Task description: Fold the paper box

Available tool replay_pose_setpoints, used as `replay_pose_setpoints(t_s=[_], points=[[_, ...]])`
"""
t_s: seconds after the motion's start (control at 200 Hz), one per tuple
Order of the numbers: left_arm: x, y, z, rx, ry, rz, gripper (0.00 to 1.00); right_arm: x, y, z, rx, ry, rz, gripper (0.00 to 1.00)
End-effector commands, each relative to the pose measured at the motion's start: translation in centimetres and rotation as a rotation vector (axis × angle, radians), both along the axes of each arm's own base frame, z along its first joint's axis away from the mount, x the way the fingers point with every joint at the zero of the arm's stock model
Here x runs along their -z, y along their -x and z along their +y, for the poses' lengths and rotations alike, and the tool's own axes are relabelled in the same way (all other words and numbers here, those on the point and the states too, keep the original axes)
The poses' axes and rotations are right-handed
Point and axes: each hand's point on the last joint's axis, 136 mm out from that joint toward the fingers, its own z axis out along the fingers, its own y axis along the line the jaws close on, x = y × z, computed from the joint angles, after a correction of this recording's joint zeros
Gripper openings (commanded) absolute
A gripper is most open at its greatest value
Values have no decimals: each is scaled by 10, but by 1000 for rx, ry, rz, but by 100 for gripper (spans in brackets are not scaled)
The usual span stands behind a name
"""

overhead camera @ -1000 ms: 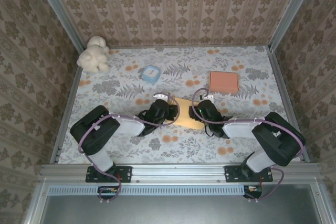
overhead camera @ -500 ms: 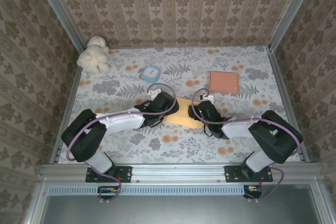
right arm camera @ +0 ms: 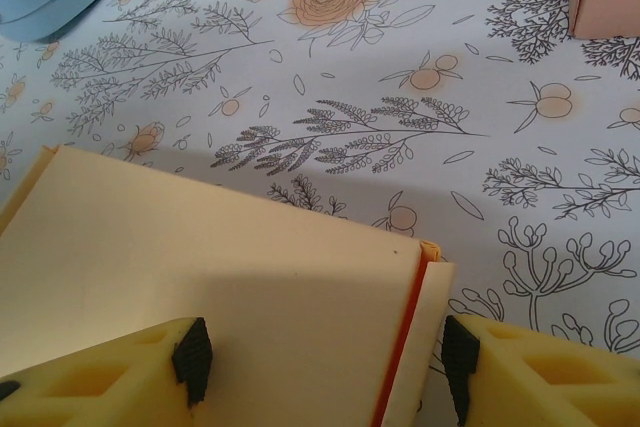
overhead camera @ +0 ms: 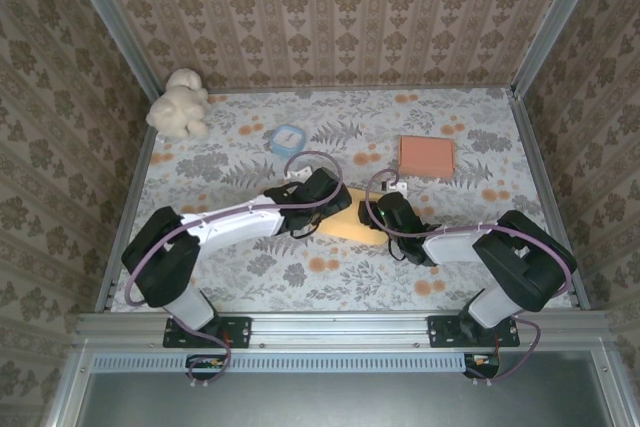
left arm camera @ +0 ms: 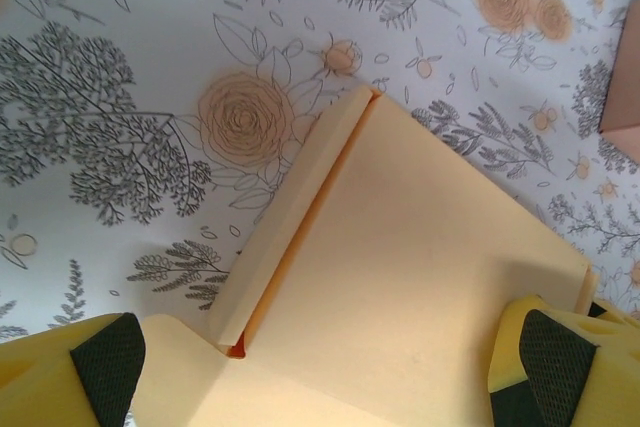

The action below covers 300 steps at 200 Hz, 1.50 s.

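The paper box is a flat cream-yellow carton lying mid-table between both arms. In the left wrist view the paper box has a narrow side flap folded up along its left edge, with orange showing in the slit. My left gripper stands open wide over it, pads clear of the card. My right gripper stands part open over the paper box's right end. Its right pad is beside the folded side flap and its left finger is over the top panel.
A white plush toy sits at the back left. A small blue container lies behind the left gripper. A flat salmon-pink box lies behind the right gripper. Patterned walls close in on three sides.
My left arm stretched forward and right over the box, and its jaws went from half closed to wide open. The right gripper stayed over the box.
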Motion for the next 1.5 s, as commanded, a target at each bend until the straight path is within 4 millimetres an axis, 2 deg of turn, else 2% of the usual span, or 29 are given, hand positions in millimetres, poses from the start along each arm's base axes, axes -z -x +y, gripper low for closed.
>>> replay_pose_setpoints(t_s=[0.0,0.565,0.755,1.06,1.495], points=[[18,10,-2,-17,-11,102,100,25,14,-9,-6,43,81,65],[34,8,1,-61,-49,124,96,34,14,-6,-14,35,93,65],[31,8,-3,-53,-38,125,95,34,13,-5,-14,32,92,65],[23,15,-21,-2,2,127,94,36,12,-6,-4,32,93,65],[11,21,-30,28,35,119,93,40,10,-5,9,23,98,65]])
